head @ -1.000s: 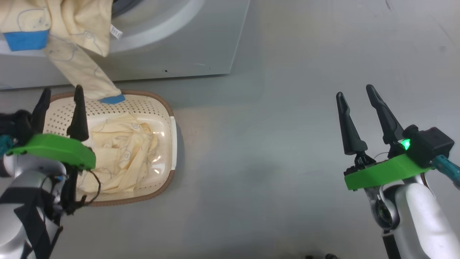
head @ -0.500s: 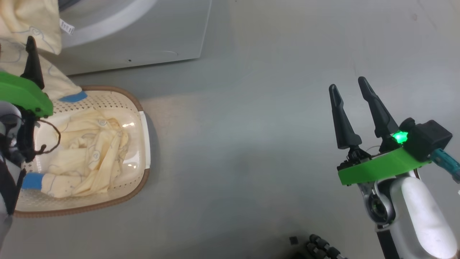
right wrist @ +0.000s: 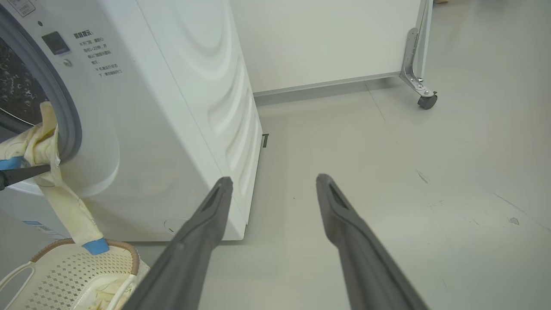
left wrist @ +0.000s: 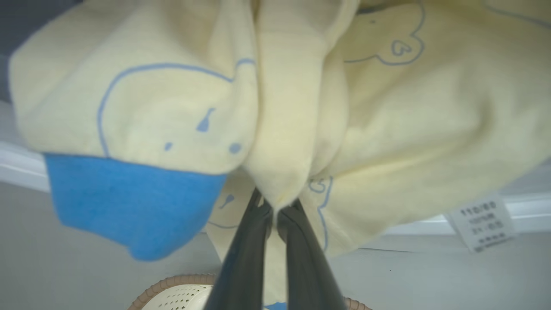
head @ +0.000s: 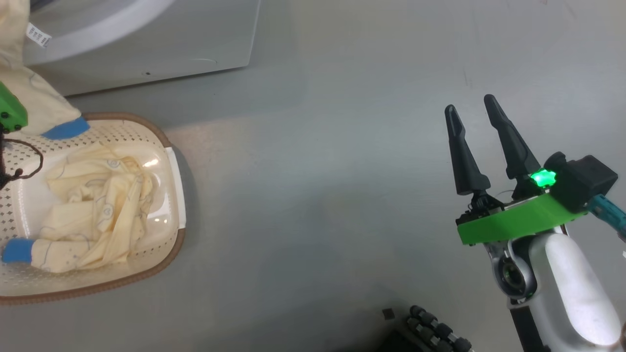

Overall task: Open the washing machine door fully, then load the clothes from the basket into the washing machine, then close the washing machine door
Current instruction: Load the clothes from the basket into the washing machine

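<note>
Head view: washing machine (head: 146,44) upper left. basket (head: 181,242) lower left on floor, second garment (head: 93,215) heaped inside, not yet loaded. right pincer (head: 469,104) lower right, fingers apart, empty.

Left wrist view: left pincer (left wrist: 275,209) bottom centre, fingers nearly together, clamped on fold of hanging garment (left wrist: 387,107). white tag (left wrist: 486,224) lower right.

Right wrist view: porthole open at left edge, hanging garment draped over gasket (right wrist: 64,120), sleeve trailing down to basket. Judgement: door opening done, loading midway, door closing left.
</note>
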### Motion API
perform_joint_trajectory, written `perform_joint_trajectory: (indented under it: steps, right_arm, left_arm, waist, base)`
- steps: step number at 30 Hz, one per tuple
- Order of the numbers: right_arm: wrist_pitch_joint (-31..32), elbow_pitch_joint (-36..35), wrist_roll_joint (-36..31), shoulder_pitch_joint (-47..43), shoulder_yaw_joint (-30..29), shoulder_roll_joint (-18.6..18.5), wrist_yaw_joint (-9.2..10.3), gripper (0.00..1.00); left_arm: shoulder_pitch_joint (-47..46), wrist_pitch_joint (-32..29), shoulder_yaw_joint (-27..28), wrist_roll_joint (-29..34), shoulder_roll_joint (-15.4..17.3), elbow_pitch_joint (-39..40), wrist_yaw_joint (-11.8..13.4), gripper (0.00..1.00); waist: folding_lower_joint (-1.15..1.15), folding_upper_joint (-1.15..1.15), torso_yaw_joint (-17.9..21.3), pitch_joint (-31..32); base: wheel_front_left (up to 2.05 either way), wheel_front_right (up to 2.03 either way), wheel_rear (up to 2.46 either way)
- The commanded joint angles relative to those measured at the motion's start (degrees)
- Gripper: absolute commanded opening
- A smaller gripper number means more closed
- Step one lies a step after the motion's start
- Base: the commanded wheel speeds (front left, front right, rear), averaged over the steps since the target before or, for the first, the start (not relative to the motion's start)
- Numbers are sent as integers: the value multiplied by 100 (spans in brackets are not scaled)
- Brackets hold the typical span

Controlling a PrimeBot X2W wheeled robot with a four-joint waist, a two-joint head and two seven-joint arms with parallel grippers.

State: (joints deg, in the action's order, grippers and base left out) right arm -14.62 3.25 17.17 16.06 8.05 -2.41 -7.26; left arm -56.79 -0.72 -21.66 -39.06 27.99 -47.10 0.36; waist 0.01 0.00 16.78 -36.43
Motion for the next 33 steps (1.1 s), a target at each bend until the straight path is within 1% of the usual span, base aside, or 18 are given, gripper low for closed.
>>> perform_joint_trajectory:
  steps: [1,5,9,12,18,22,23,26,29,33]
  right_arm:
    - [-38,-182,67,29,93,-46,-23,100]
    - [-38,-173,88,32,79,-46,-23,100]
    - [-38,-165,75,42,34,-46,-23,100]
    - [-38,-162,43,53,-13,-46,-23,100]
    - [-38,-164,26,59,-51,-46,-23,100]
    - [-38,-181,39,88,-41,-46,-23,100]
    - [-38,-181,39,88,-41,-46,-23,100]
    - [-38,-200,64,134,-1,-46,-23,100]
    - [-38,-215,102,193,74,-46,-23,100]
    - [-38,-247,164,250,132,-46,-23,100]
  left_arm:
    - [-233,-66,139,12,308,55,-2,0]
    - [-331,-162,64,31,288,40,-42,0]
    - [-369,-423,-23,4,302,155,-140,0]
    - [-399,-797,-76,-61,417,527,-244,0]
    - [-395,-1583,-37,-248,837,1579,-281,0]
    - [-453,-2120,146,-403,1194,2471,-61,0]
    - [-453,-2120,146,-403,1194,2471,-61,0]
    - [-580,-2385,293,-391,1487,2966,153,0]
    - [-773,-2509,414,-318,1741,3168,279,0]
    - [-1096,-2581,471,-209,1966,3073,271,0]
  waist:
    - [-1,0,-11,-6]
    - [-1,0,-59,2]
    - [-1,0,-143,26]
    - [-1,0,-245,44]
    - [-1,0,-370,43]
    - [-1,0,-394,-4]
    - [-1,0,-394,-4]
    - [-1,0,-362,-82]
    - [-1,0,-271,-180]
    - [-1,0,-130,-338]
  base:
    - [0,0,0]
    - [0,0,0]
    - [0,0,0]
    - [0,0,0]
    - [0,0,0]
    - [0,0,0]
    - [0,0,0]
    - [0,0,0]
    - [0,0,0]
    - [0,0,0]
